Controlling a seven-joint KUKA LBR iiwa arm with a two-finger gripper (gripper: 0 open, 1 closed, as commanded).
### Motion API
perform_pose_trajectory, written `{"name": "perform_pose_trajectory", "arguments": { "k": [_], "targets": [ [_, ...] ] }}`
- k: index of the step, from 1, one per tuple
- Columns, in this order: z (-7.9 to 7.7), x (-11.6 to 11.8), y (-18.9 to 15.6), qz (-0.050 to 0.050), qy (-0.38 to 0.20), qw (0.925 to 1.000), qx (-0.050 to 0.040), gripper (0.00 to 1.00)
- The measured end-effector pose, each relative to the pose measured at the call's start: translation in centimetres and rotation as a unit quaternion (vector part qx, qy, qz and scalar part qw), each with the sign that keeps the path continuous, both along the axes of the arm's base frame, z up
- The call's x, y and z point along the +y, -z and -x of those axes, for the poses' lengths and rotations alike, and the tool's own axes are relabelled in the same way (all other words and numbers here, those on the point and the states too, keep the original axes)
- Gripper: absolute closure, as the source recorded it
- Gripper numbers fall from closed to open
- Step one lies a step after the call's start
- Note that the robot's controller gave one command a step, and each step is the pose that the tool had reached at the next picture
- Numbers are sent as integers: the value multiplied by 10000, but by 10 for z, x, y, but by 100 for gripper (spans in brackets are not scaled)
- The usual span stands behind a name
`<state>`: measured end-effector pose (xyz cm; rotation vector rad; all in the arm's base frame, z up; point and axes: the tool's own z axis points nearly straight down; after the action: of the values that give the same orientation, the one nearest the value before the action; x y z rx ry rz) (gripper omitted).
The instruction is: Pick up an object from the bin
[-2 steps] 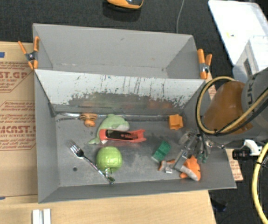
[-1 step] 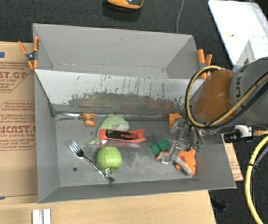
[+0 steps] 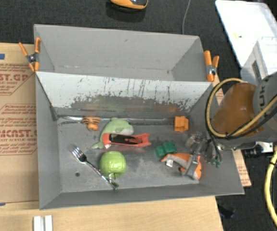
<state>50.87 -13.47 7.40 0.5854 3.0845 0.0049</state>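
The gripper [image 3: 202, 151] is hanging low at the lower right of the frame, just beside an orange-and-grey plastic piece [image 3: 183, 162], possibly a small toy, lying on the grey metal bin [image 3: 128, 57] floor. I cannot tell whether the claw is spread or pressed together. A small green plastic lump [image 3: 166, 149] is sitting just left, so a closing claw is risking catching both or nudging the piece away. Farther left, the red-and-black stapler-like clip [image 3: 126, 139] and round green apple [image 3: 112, 162] are lying close together.

Arm [image 3: 269, 88]: pale grey casing with dark lettering, its wrist under a glossy orange-brown cover [image 3: 237, 110]. Black cables [image 3: 208, 110] loop round the cover, with a yellow cable [image 3: 274, 174] lower down. Gripper [image 3: 203, 152]: small cluster of grey metal parts.
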Motion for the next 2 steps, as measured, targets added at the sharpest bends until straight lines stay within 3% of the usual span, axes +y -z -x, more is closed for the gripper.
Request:
{"name": "perform_pose_trajectory", "arguments": {
  "k": [1, 2],
  "targets": [
    [6, -15, 4, -18, -322, 9995, -48, 100],
    [6, -15, 4, -19, -322, 9995, -46, 100]
  ]
}}
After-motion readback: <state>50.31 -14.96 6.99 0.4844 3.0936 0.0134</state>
